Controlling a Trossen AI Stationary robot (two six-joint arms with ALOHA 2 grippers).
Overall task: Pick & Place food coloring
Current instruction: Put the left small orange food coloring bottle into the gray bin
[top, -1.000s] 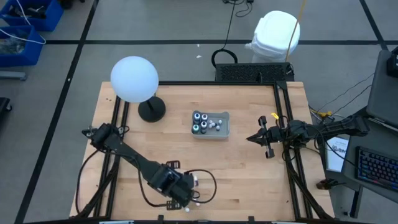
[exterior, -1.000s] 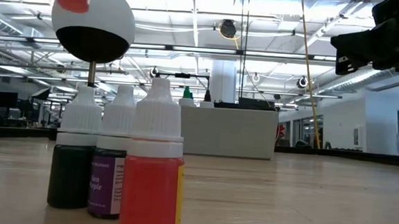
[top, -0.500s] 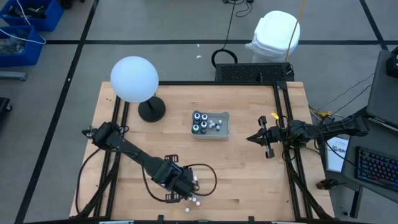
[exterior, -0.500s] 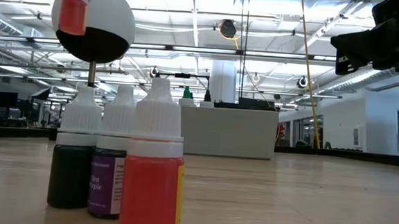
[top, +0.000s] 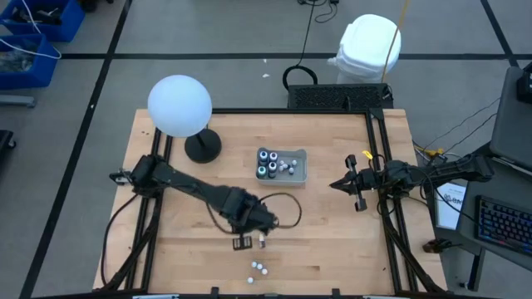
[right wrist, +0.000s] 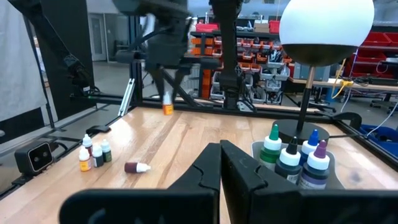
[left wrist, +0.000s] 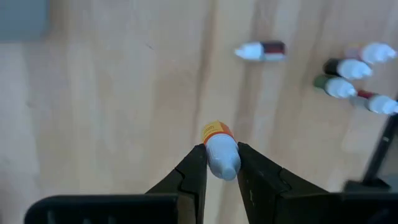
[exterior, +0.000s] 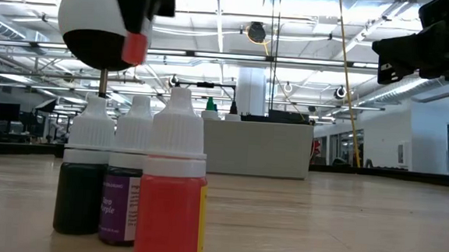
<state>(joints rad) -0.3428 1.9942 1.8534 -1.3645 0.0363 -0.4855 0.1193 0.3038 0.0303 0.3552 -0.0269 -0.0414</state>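
the left gripper (left wrist: 216, 163) hangs above the bare wooden table (top: 332, 224), its two dark fingers (left wrist: 189, 177) clamped on a small orange food coloring bottle with a white cap (left wrist: 219, 150); its label is too blurred to read. four more small white-capped bottles (exterior: 135, 179) stand together near the table's front edge, one wearing a purple label reading roughly "purple". another bottle (left wrist: 261, 50) lies on its side nearby. the grey rectangular tray (top: 300, 175) at mid-table holds several more bottles (right wrist: 292, 158). the right gripper (top: 337, 184) waits fully closed and empty near the table's right edge.
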